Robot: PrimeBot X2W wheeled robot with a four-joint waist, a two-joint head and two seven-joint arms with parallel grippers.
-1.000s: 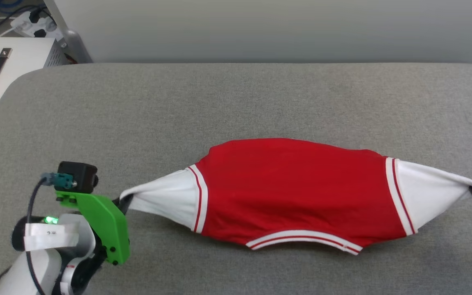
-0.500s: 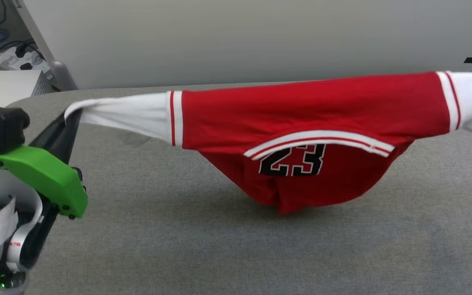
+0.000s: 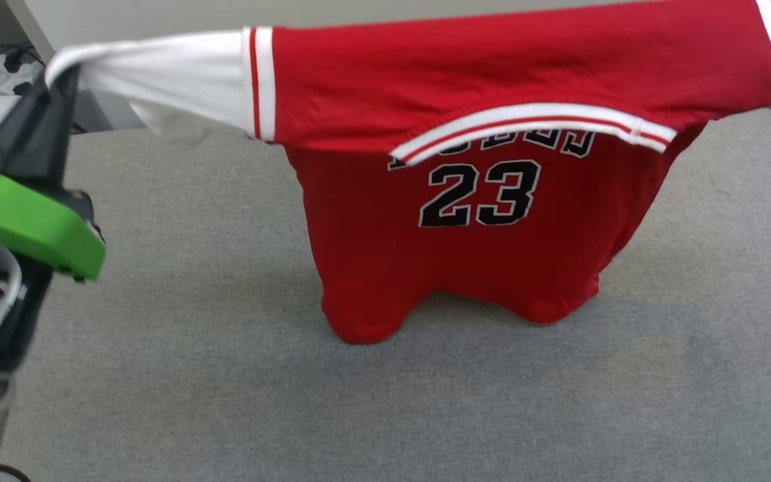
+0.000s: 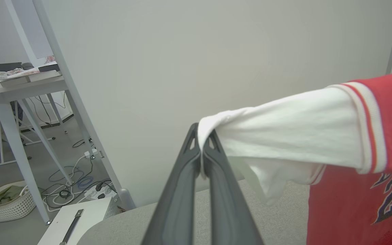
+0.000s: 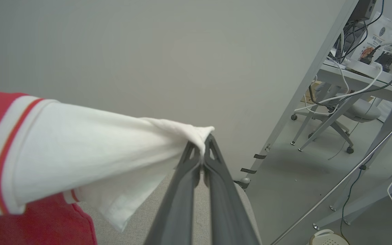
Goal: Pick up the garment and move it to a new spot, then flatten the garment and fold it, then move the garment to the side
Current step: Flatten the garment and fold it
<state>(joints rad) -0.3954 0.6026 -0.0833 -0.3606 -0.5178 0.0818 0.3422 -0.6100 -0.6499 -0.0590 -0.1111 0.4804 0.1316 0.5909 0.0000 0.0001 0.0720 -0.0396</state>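
I count one garment (image 3: 466,80), a red jersey shirt with two white short sleeves, and it is up off the table (image 3: 191,402), stretched wide between my two arms. The left jaws are pressed together, their dark fingers (image 4: 179,190) pinching the tip of one white sleeve (image 4: 284,129); the right jaws are likewise pressed together, their fingers (image 5: 182,197) pinching the tip of the other sleeve (image 5: 97,149). From the head view the red body hangs down from the shoulder line, and its lower edge bunches where it seems to meet the grey table. One green bracket (image 3: 24,227) on my left arm sits at the left edge of the head view, about mid-height, and blocks that part of the table. A plain pale wall (image 4: 216,51) stands behind. Off my left side I see one white box with a dark handle (image 4: 77,217), one white basket (image 4: 9,204) and cables on the floor (image 4: 80,183); off my right, one office chair (image 5: 359,112) and a desk strung with wires (image 5: 362,71). The black, white-edged "23" (image 3: 479,194) reads clearly; the striped neck trim (image 3: 533,120) covers most of the lettering above it.
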